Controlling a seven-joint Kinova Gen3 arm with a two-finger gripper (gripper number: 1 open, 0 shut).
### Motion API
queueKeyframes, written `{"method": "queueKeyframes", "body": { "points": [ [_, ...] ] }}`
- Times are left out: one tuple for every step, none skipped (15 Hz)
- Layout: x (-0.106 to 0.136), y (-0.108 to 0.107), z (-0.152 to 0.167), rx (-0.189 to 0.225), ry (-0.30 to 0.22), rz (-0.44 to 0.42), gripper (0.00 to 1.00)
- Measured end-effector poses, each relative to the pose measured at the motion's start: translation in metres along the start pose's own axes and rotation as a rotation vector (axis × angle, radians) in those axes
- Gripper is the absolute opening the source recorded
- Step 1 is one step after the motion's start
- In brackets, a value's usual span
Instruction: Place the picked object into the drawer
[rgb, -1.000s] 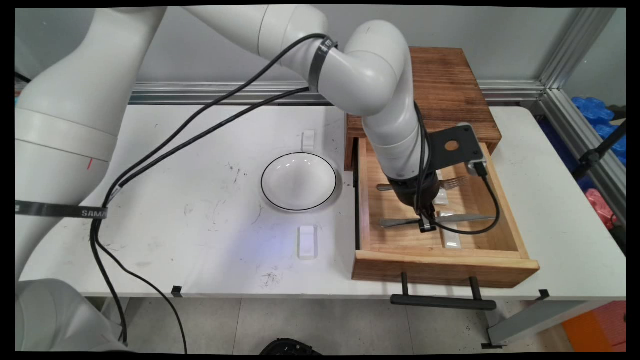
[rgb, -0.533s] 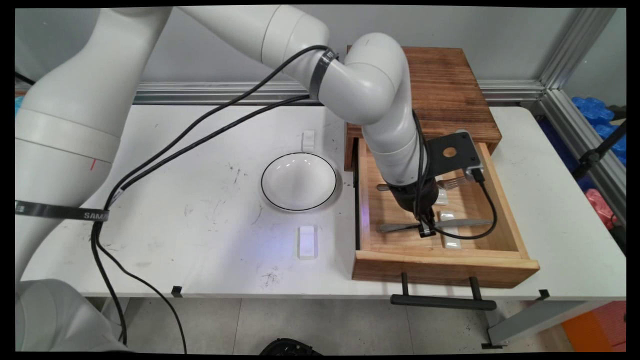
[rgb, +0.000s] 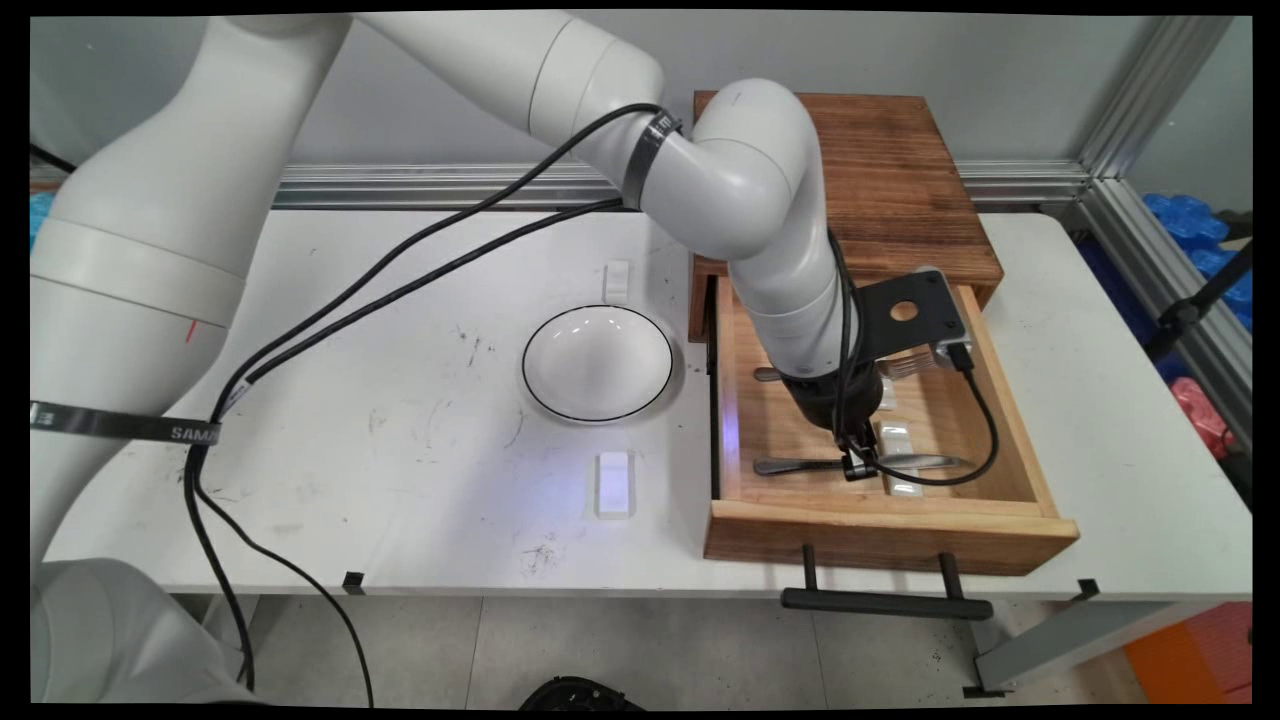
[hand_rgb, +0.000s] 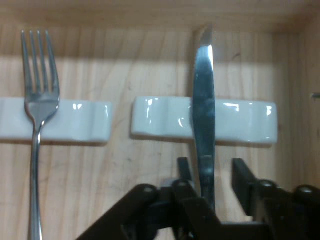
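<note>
On the left part of the white worktop (rgb: 400, 300) sits a white bowl (rgb: 598, 362) with a thin dark rim, a small white rest (rgb: 616, 280) just beyond it on the far side and another white rest (rgb: 614, 484) near it on the near side. Right of the bowl stands a wooden box (rgb: 880, 180) with its drawer (rgb: 880, 525) pulled out toward the near edge, a black handle (rgb: 885, 602) on the drawer's front. Inside the drawer a fork (hand_rgb: 37, 100) lies across a white ceramic rest (hand_rgb: 75, 122) on the far side, and a knife (hand_rgb: 204, 110) lies across a second ceramic rest (hand_rgb: 240, 122) nearer the drawer's front. The gripper (rgb: 858, 465) reaches down into the drawer over the knife's middle (the hand view shows this best): its fingers (hand_rgb: 243, 180) stand narrowly apart on either side of the blade, one close against it and the other with a clear gap, not clamped.
</note>
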Motion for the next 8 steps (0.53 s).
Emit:
{"method": "queueKeyframes", "body": {
  "points": [
    [0.0001, 0.0001, 0.0001, 0.0, 0.002, 0.0, 1.0],
    [0.0003, 0.0002, 0.0003, 0.001, 0.004, 0.0, 1.0],
    [0.0007, 0.0003, 0.0006, 0.001, 0.006, 0.001, 1.0],
    [0.0012, 0.0005, 0.0006, 0.002, 0.008, 0.002, 1.0],
    [0.0017, 0.0007, 0.0002, 0.003, 0.011, 0.002, 1.0],
    [0.0019, 0.001, -0.0004, 0.004, 0.013, 0.002, 1.0],
    [0.0023, 0.0012, -0.001, 0.004, 0.014, 0.002, 1.0],
    [0.0031, 0.0017, -0.0021, 0.005, 0.017, 0.002, 1.0]
  ]
}}
